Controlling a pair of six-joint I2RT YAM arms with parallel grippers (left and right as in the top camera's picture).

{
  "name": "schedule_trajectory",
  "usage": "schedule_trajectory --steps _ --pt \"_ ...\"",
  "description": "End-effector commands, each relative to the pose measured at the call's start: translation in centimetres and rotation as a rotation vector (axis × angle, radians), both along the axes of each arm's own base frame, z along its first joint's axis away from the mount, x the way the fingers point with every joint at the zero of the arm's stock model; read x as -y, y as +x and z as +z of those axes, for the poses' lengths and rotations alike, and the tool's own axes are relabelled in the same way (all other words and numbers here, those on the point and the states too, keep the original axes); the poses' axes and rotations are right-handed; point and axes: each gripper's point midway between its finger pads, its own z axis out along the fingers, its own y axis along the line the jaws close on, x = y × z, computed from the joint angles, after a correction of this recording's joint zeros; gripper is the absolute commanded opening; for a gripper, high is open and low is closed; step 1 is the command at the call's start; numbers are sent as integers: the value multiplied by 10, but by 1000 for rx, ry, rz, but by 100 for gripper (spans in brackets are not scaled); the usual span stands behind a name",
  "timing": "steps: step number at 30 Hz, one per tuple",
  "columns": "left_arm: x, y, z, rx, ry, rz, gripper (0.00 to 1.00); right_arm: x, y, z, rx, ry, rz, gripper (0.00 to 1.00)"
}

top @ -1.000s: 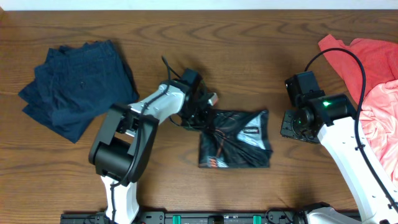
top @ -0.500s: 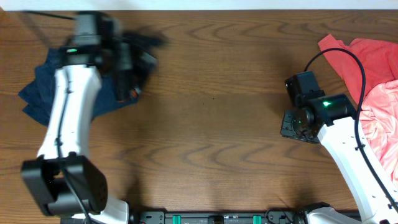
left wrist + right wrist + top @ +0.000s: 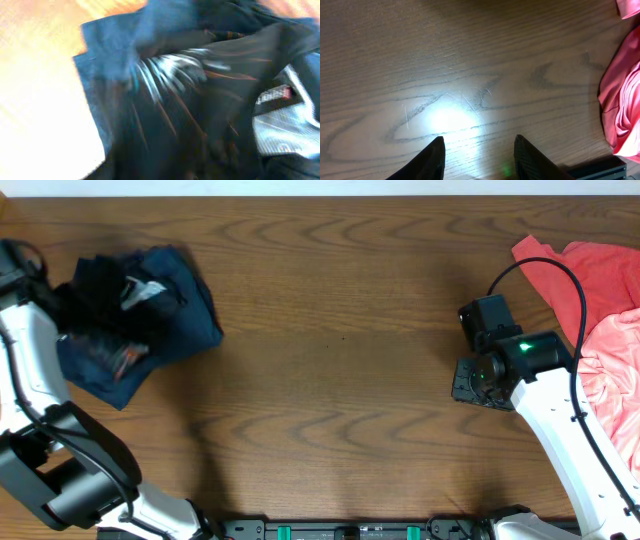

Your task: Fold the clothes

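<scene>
Two pincers at one instant. Your left pincer (image 3: 90, 288) sits at the black jersey (image 3: 132, 298), which lies crumpled on the navy garment (image 3: 190, 315) directly below it. Blur hides the fingers, so you cannot tell whether it is clenched or released. Your right pincer (image 3: 478, 137) hangs spread and empty over bare tabletop (image 3: 330, 380), well apart from the jersey. The coral-red garment (image 3: 590, 270) and pink garment (image 3: 612, 370) lie near, to its right.
</scene>
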Motion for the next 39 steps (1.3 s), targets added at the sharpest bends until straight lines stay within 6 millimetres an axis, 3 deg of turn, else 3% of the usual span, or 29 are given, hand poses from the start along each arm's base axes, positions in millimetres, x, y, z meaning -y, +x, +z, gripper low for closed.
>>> schedule_trajectory --steps 1,6,10,13,16,20,21,22,23,27,32,35,39 --pt "-3 -3 -1 27 -53 40 98 1 3 6 17 1 18 43" --pt "-1 -3 -1 44 -87 48 98 1 4 6 22 2 18 44" --pt "38 19 3 123 -223 -67 98 -10 16 7 66 55 31 55" --pt "83 38 6 133 -266 -193 98 -41 41 10 150 196 157 58" --pt "141 56 6 110 -241 -392 98 -74 69 18 247 332 300 63" --pt "225 64 4 71 -237 -621 98 -90 100 20 349 352 416 68" --pt "245 61 1 44 -239 -664 98 -90 106 20 366 338 439 71" --pt "261 55 -1 14 -242 -697 98 -89 110 20 379 330 453 82" --pt "279 45 -6 -33 -245 -733 98 -88 113 21 390 329 451 99" --pt "318 -7 -19 -245 -292 -808 98 -81 111 20 376 337 426 99" --pt "328 -80 -20 -540 -363 -818 98 -57 77 6 219 361 237 99" --pt "331 -100 -16 -610 -374 -847 98 -43 56 4 144 356 147 99" --pt "338 -113 -6 -538 -337 -926 98 -27 44 18 191 278 128 99"
